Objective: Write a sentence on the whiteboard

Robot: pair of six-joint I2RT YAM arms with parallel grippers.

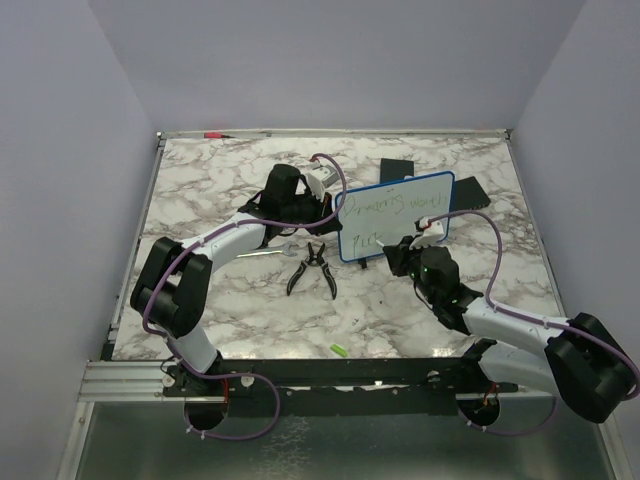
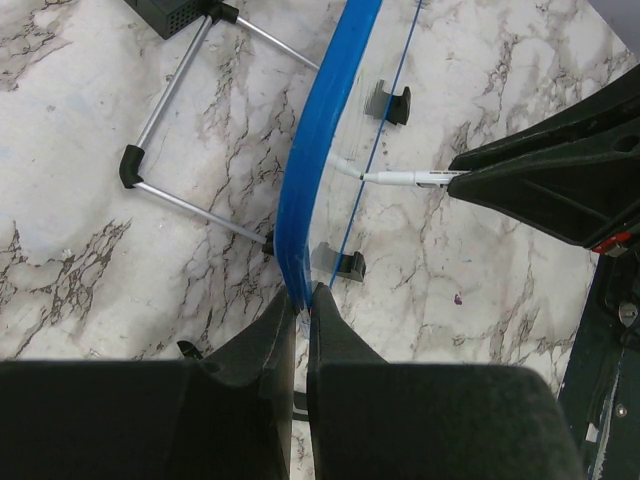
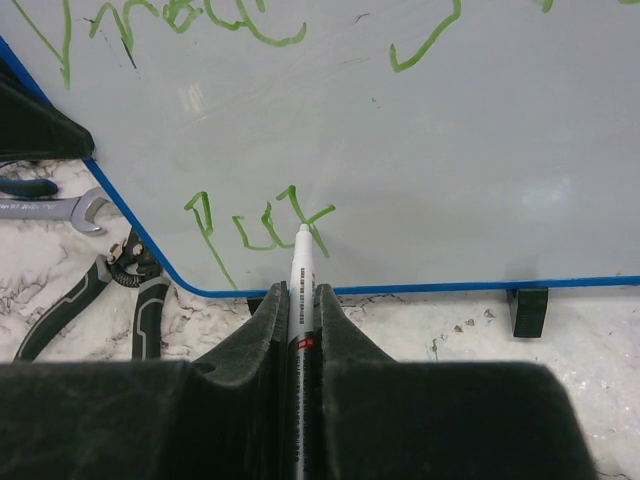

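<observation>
The whiteboard (image 1: 400,230) stands tilted on small black feet, blue-framed, mid-table. My left gripper (image 1: 334,210) is shut on its left frame edge; the left wrist view shows the fingertips (image 2: 303,295) pinching the blue frame (image 2: 318,150). My right gripper (image 1: 396,246) is shut on a white marker (image 3: 301,270) whose tip touches the board (image 3: 450,170) at the end of the lower green line. The sentence (image 3: 260,215) is a green scrawl, one line across the top and a short word below. From the left wrist, the marker (image 2: 400,178) meets the board face.
Black-handled pliers (image 1: 312,268) and a wrench (image 1: 270,252) lie just left of the board's lower corner. Two flat black pads (image 1: 398,167) sit behind the board. A small green cap (image 1: 339,349) lies near the front edge. A red pen (image 1: 213,134) rests at the back rim.
</observation>
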